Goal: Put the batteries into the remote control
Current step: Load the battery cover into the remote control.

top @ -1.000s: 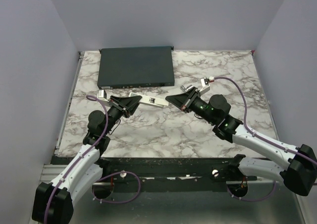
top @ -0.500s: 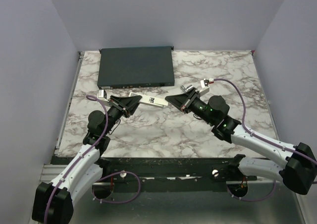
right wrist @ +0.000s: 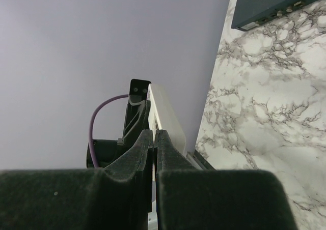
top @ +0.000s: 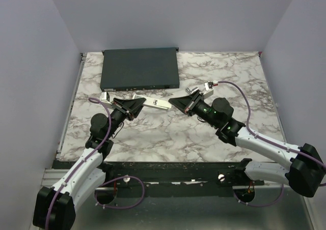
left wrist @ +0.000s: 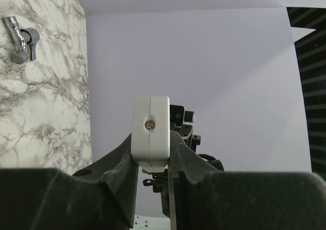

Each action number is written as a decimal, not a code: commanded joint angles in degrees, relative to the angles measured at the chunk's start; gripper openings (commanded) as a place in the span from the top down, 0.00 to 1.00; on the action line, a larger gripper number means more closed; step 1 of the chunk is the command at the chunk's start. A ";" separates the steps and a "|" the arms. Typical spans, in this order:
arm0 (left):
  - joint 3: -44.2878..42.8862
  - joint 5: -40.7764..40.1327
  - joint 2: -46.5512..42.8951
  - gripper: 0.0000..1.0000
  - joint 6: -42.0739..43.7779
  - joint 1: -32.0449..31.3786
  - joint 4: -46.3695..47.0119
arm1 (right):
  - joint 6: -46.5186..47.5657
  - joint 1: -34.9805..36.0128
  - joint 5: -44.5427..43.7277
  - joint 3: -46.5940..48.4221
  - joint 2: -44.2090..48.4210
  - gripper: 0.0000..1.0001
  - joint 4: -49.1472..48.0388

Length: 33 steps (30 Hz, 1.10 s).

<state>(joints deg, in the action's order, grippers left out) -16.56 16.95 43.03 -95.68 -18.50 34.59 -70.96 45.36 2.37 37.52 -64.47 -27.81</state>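
Observation:
The white remote control (top: 158,104) is held off the table, lengthwise between the two arms. My left gripper (top: 140,102) is shut on its left end. In the left wrist view that end face (left wrist: 151,133) is squeezed between the dark fingers (left wrist: 119,159). My right gripper (top: 171,102) sits at the remote's right end with its jaws shut. In the right wrist view the remote (right wrist: 167,115) runs just beyond the fingertips (right wrist: 145,141). I cannot tell whether anything is pinched between them. The batteries are hidden from every view.
A large flat dark-grey box (top: 140,68) lies at the back of the marble table (top: 168,133). A small chrome object (left wrist: 20,39) rests on the marble behind the right gripper. Grey walls close in both sides.
My right gripper has crept slightly left, closer to the remote's right end. The left arm and the remote have stayed put.

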 commanded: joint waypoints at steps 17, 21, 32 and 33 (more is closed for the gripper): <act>-0.32 -0.51 0.05 1.00 -1.56 -0.23 3.56 | 1.94 0.08 -0.55 0.36 -0.53 0.97 2.72; -0.23 -0.45 0.11 1.00 -1.53 -0.27 3.47 | 2.00 0.08 -0.61 0.52 -0.56 0.90 2.81; -0.05 -0.43 0.22 1.00 -1.69 -0.23 3.63 | 2.29 0.10 -1.27 0.38 -0.03 0.77 3.34; 0.05 -0.43 0.15 1.00 -1.69 -0.23 3.64 | 2.33 0.08 -1.32 0.37 0.00 0.77 3.38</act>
<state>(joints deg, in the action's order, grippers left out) -16.45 16.95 43.62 -95.61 -18.50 34.48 -70.06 45.36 2.35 37.54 -64.82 -27.38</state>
